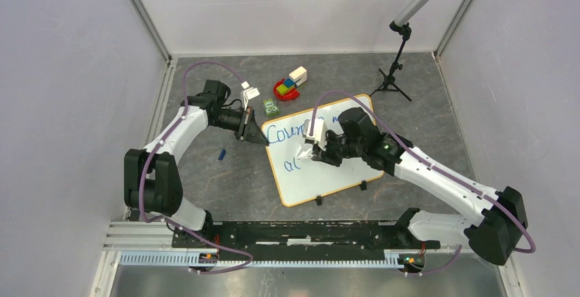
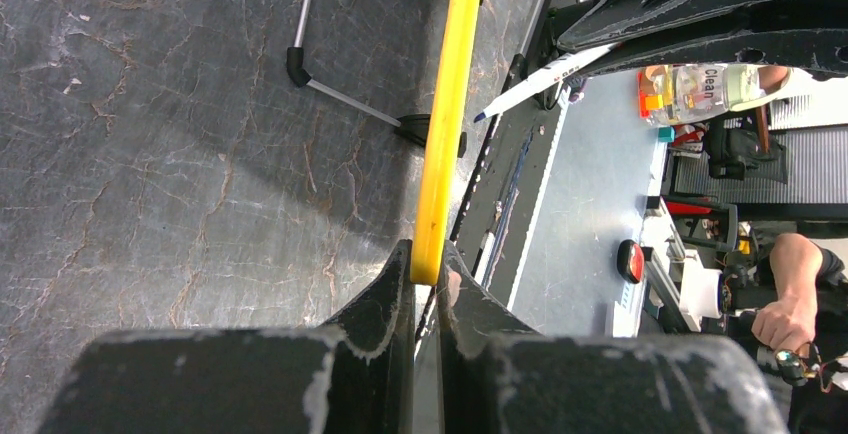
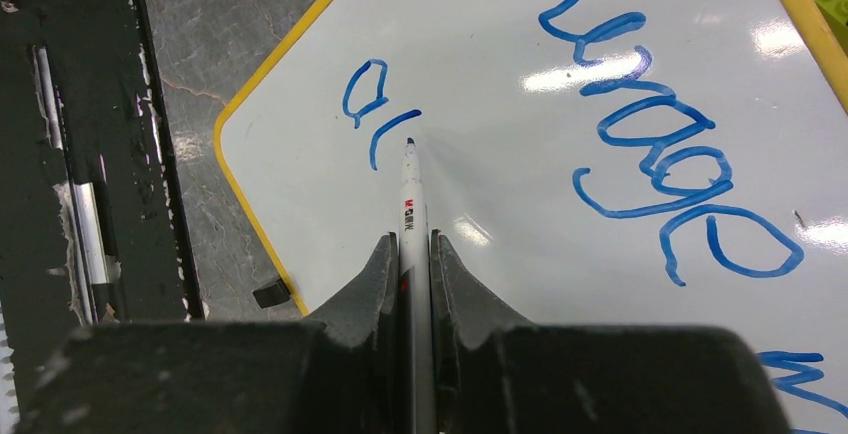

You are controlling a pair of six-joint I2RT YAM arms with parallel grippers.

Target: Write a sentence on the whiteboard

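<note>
Top external view: the whiteboard (image 1: pixel 328 167) is propped up at a tilt on the dark, marble-veined table (image 1: pixel 232 187), turned at an angle, just right of centre between the two arms. Plain white walls (image 1: pixel 68 71) box the table in on three sides. A small tripod stand (image 1: pixel 391 81) sits in the far right corner and a cluster of coloured toy blocks (image 1: pixel 290 83) lies just beyond the board. Two black clips (image 1: pixel 319 200) sit on the board's near edge.

The left gripper (image 1: pixel 256 131) is at the board's far-left corner. The left wrist view shows its jaws pinched down on the yellow rim (image 2: pixel 445 104).

Over to the right gripper (image 3: pixel 412 249): its jaws are clamped tight on a white marker (image 3: pixel 411 214), tip pointing out over the board. The sentence (image 3: pixel 650 144) is in blue. "Courage" runs along the first line, with the start of another word after it, and "al" opens the second line near the corner. The marker tip hovers right beside that "l"; whether it actually touches the surface I can't say from this angle.

A small blue object (image 1: pixel 221 154), possibly a cap, lies on the table left of the board.
</note>
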